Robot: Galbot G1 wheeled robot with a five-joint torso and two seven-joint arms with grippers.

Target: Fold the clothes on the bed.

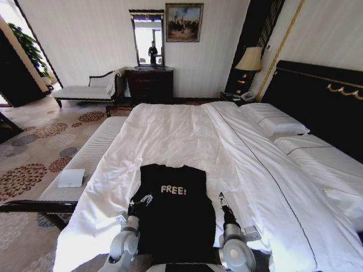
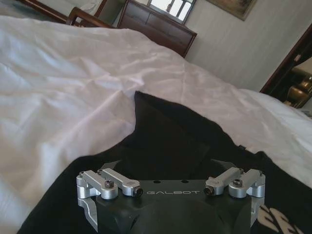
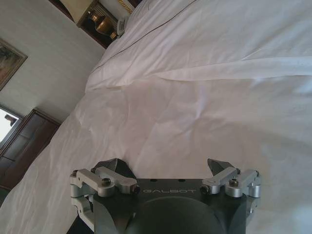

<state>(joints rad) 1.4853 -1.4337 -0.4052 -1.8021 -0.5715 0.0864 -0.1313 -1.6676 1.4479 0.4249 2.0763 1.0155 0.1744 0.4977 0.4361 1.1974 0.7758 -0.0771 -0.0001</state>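
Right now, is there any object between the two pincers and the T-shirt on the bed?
Nothing visible. The left pincer is open over the T-shirt at its left edge. The right pincer is open over the duvet beside the shirt's right edge.

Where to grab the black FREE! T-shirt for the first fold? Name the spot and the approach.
Take the black soft-cloth T-shirt at its side edges, pinching from above. It lies flat on the white duvet of the bed, so only thin edges offer purchase. The left hand sits over the left edge and the right hand beside the right edge, both open, probably suited to lifting both sides.
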